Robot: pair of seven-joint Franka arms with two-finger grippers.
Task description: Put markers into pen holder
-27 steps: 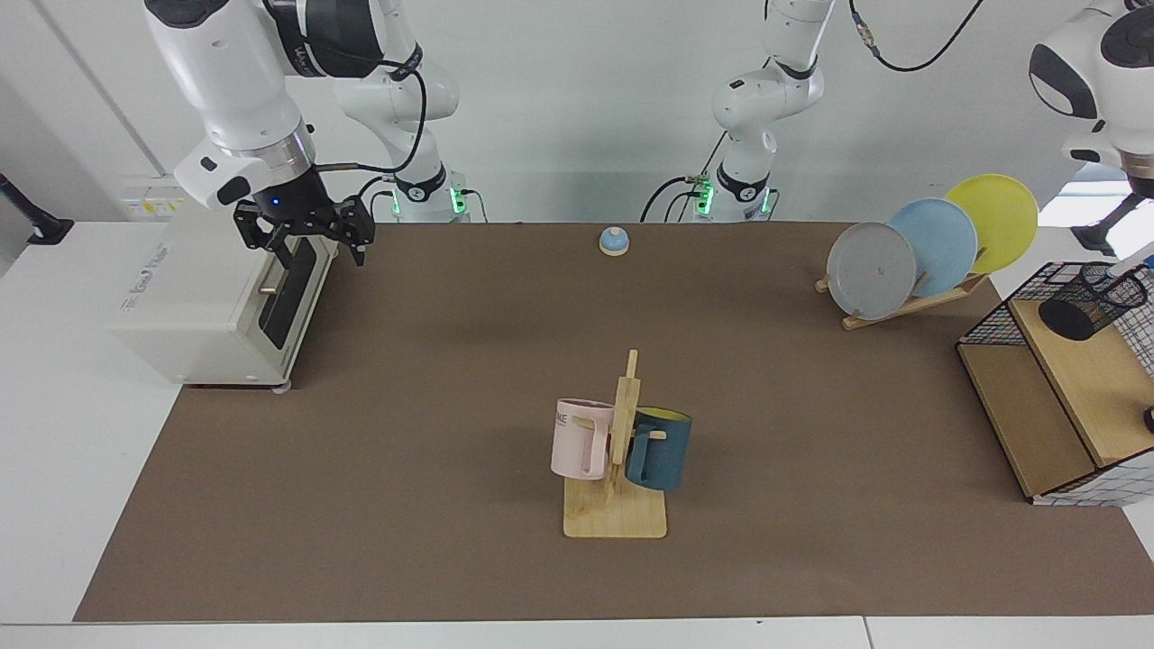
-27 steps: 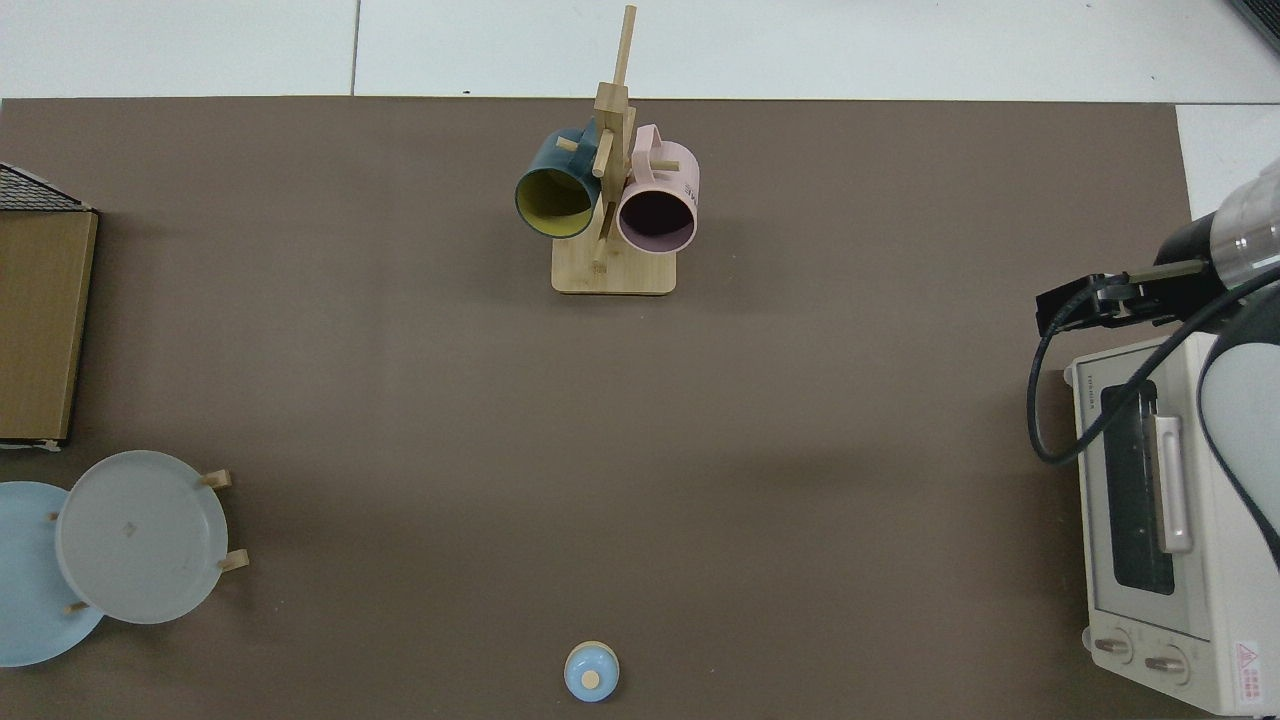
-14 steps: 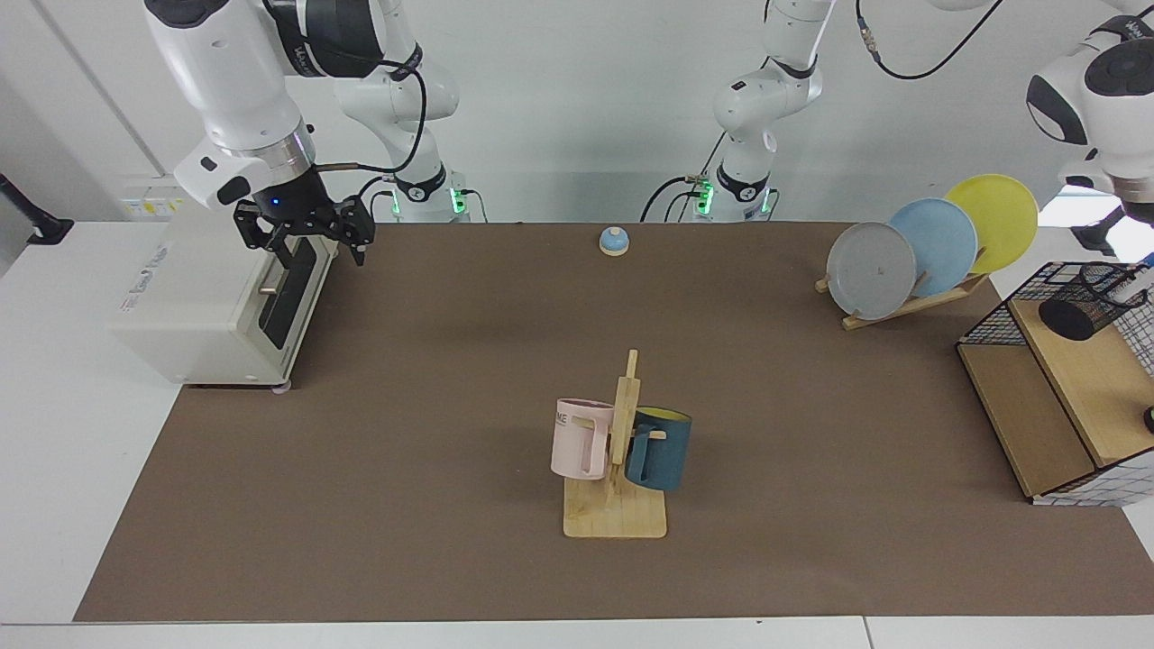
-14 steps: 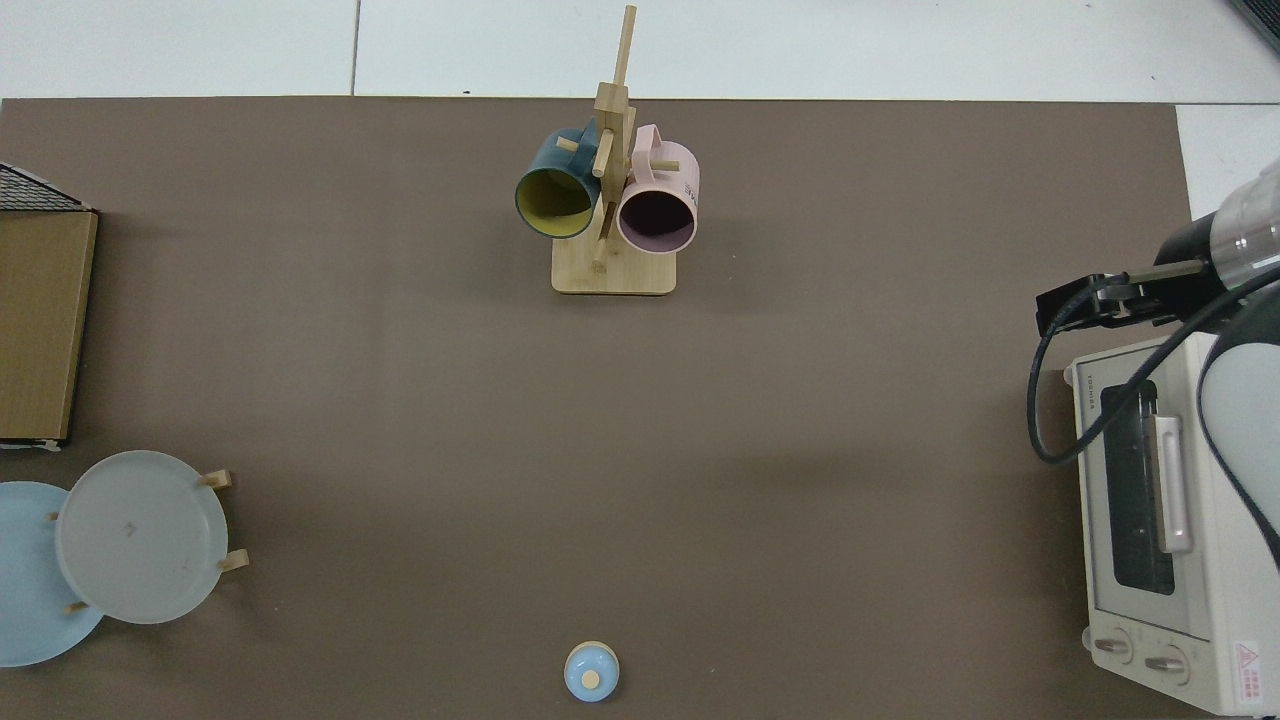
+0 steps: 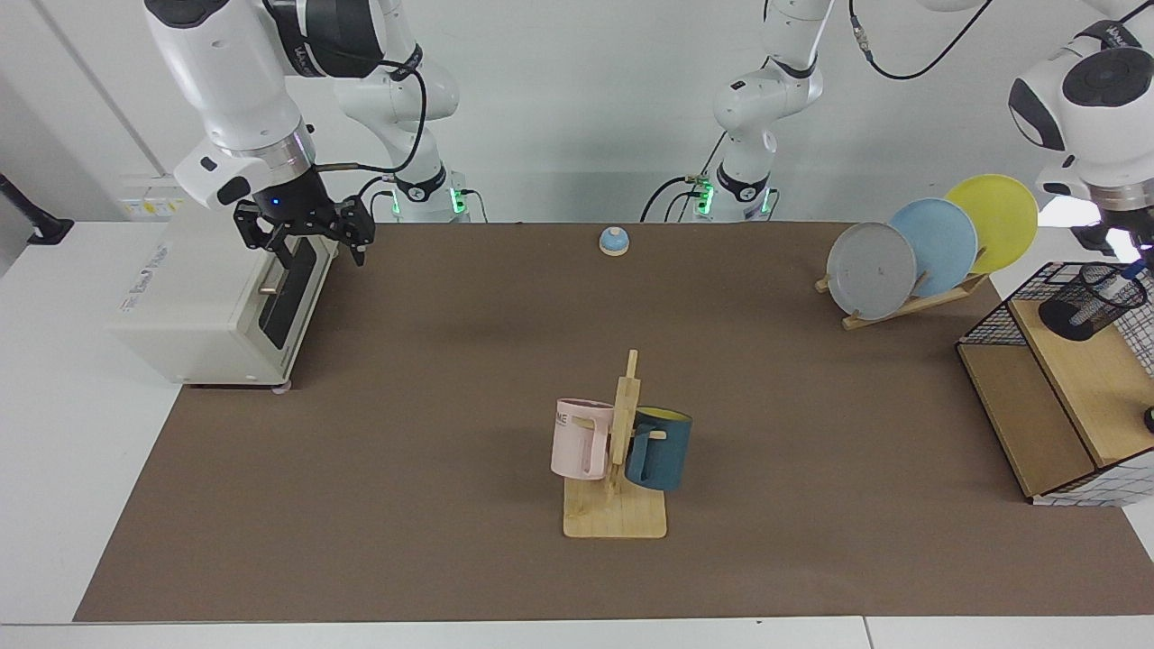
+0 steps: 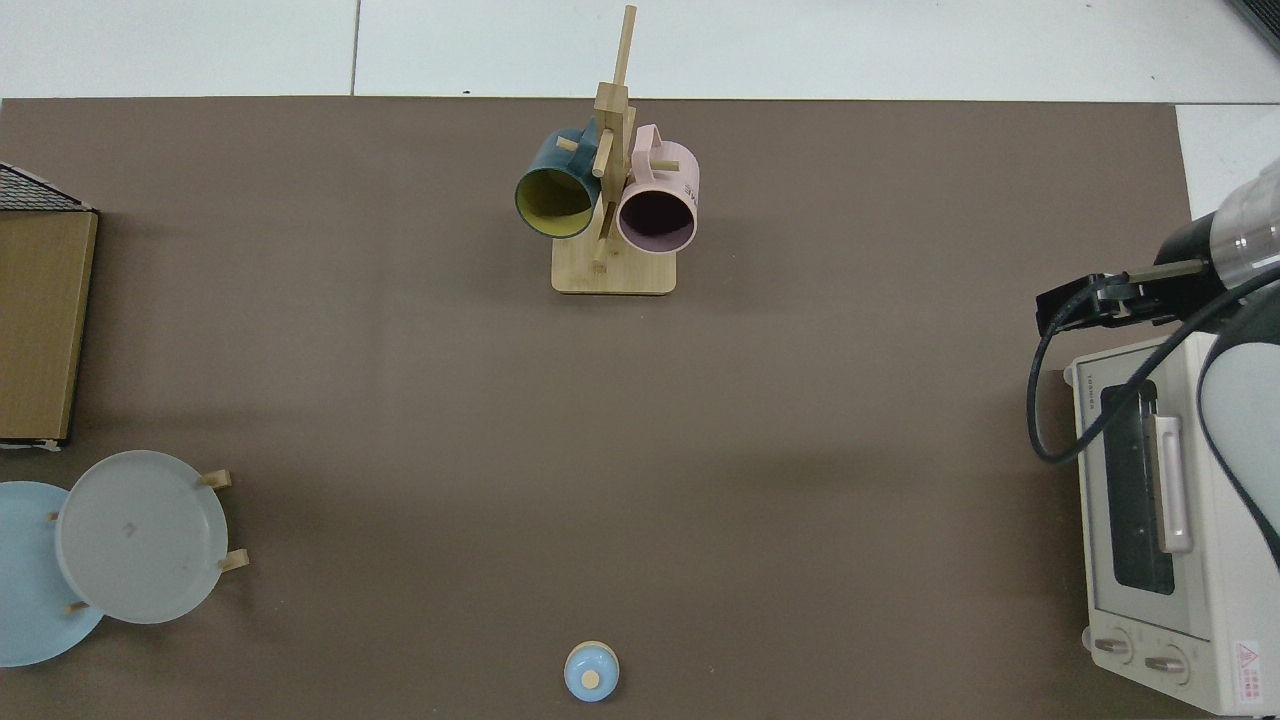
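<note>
Marker [image 5: 1121, 285] — tilted, lower end inside pen holder [image 5: 1091, 301] on the shelf [image 5: 1073, 388]. My left tool [image 5: 1138, 261] just above it, grip unclear. Right tool [image 5: 305, 236] — open, waiting by the toaster oven [image 5: 216, 306].

The mug rack [image 5: 616, 469] stands on the surface [image 5: 451, 379], toward the camera side in the facing view, with one mug [image 5: 580, 439] hung on each side of its post. Behind the rack, at the far edge, sits the bell [image 5: 614, 241]. Off to the rack's right in that view stands the plate rack [image 5: 911, 302], and beyond that the shelf [image 5: 1055, 388], whose top carries the pen holder [image 5: 1086, 302], tilted, with the marker [image 5: 1121, 281] in it. To the rack's left stands the oven [image 5: 216, 306], with the right claw [image 5: 305, 236] above its front.
</note>
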